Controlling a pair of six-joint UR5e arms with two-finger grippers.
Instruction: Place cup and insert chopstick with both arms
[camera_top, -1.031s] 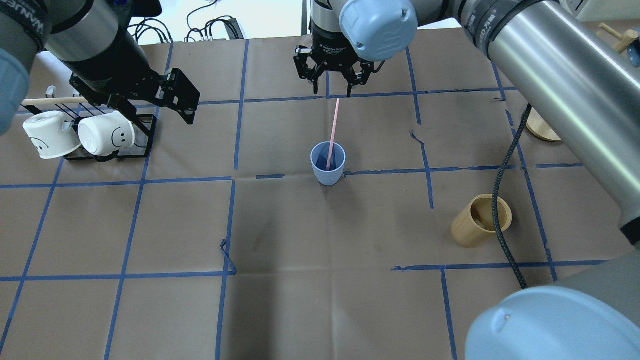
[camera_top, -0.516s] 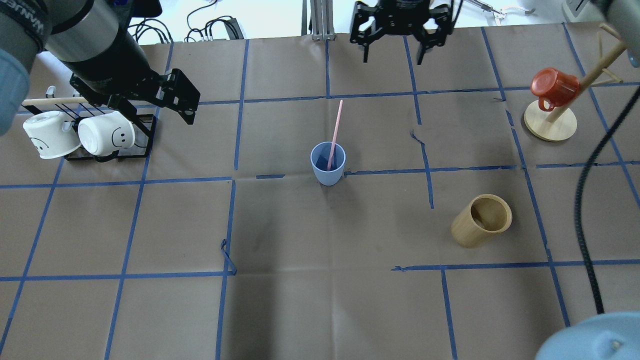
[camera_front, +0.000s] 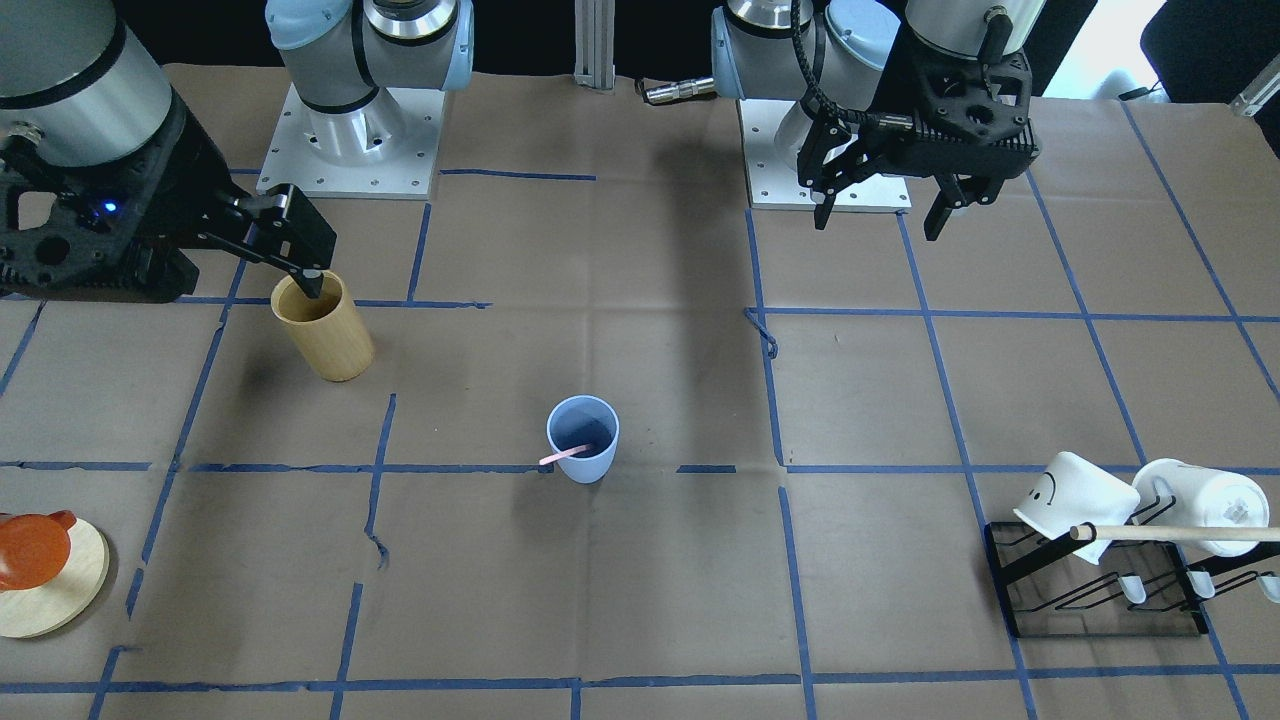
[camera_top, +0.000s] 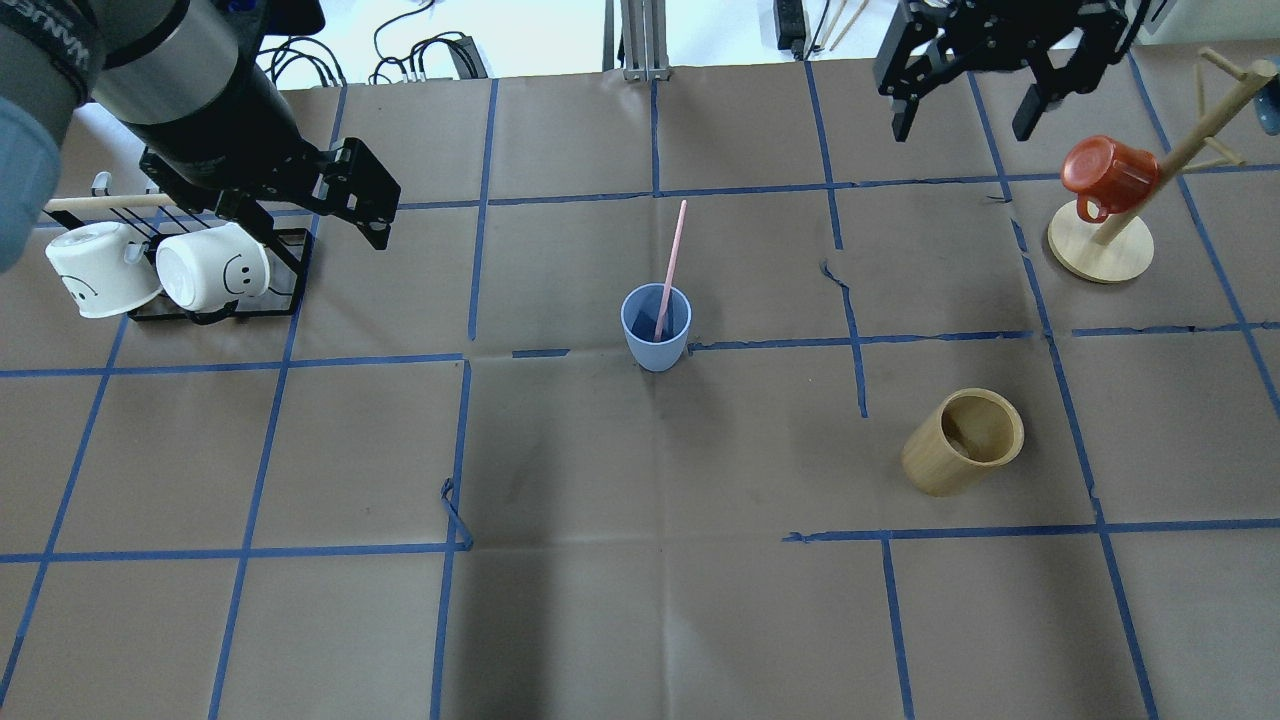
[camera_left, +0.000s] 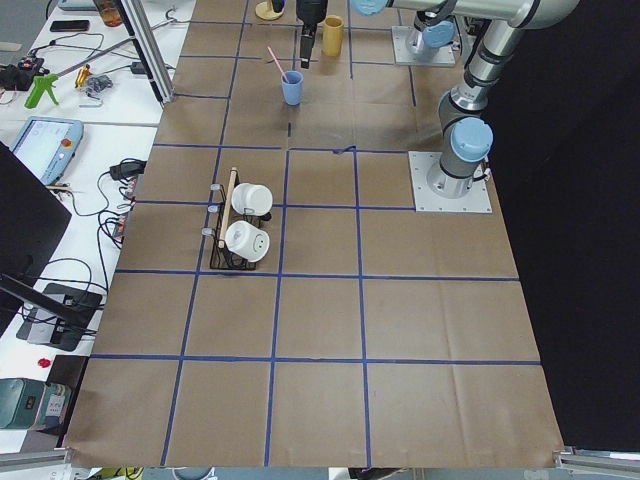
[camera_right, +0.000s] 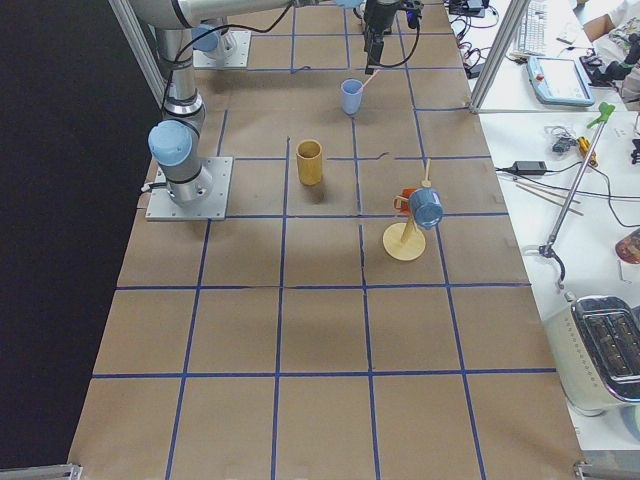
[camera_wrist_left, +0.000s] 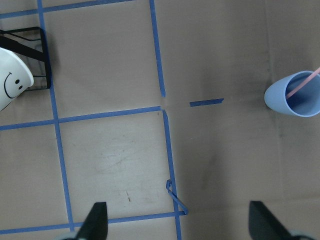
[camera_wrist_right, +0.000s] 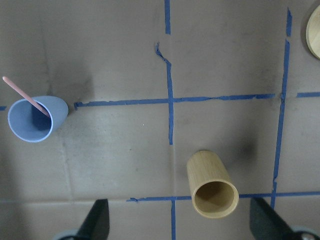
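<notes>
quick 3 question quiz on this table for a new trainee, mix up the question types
1. True or false: the pink chopstick stands inside the blue cup.
2. Which of these hangs on the mug tree? A a yellow bowl, B a red mug, C a green bottle.
3. Fill the gap: the left tool and the right tool are both ___ and hold nothing.

Key: 1 true; 2 B; 3 open
</notes>
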